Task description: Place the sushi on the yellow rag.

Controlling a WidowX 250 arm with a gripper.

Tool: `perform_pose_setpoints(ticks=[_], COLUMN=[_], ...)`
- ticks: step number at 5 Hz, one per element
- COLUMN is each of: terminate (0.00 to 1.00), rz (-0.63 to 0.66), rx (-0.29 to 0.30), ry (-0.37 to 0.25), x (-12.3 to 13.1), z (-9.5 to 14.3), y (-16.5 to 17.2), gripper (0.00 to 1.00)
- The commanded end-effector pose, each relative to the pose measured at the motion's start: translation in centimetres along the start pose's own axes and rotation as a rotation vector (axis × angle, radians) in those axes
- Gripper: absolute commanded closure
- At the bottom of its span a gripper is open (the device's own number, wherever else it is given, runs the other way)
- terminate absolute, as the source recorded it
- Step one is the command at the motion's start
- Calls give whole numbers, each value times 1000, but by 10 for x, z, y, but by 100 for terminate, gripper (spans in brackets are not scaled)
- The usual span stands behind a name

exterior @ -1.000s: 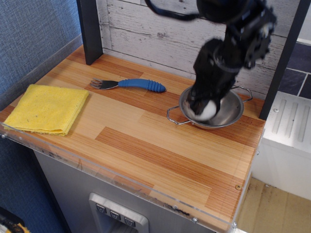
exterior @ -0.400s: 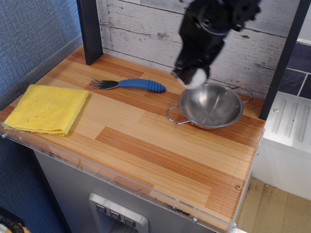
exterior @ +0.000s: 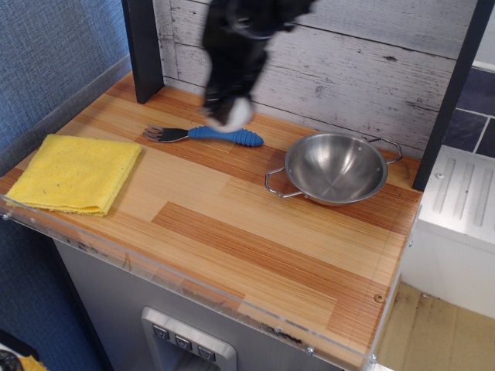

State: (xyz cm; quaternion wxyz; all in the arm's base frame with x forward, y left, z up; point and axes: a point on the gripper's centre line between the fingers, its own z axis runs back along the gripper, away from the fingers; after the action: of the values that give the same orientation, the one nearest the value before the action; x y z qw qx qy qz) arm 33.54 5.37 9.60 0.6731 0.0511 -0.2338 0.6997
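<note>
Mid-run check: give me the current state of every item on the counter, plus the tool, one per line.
tool: shut on the sushi, raised above the fork's handle.
sushi: held in the tool, off the counter, image blurred.
yellow rag: folded flat at the counter's left edge, nothing on it.
steel bowl: upright, empty.
fork: lying flat near the back wall, blue handle pointing toward the bowl.

My arm reaches down from the top of the view, blurred, at the far middle of the scene. Its gripper [exterior: 228, 114] points downward, clear of the surface, jaws closed around the sushi [exterior: 237, 115].
</note>
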Motion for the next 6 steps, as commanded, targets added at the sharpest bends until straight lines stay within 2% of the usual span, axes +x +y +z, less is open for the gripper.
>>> perform_pose_setpoints(ticks=[1,4,6], terminate=[0,0,0], rz=[233,368,391], rx=[58,204,269], ry=[-81,-112,-71], x=[69,93,95], z=[-5,-37,-65], y=[53,88,107], gripper=[100,100,100])
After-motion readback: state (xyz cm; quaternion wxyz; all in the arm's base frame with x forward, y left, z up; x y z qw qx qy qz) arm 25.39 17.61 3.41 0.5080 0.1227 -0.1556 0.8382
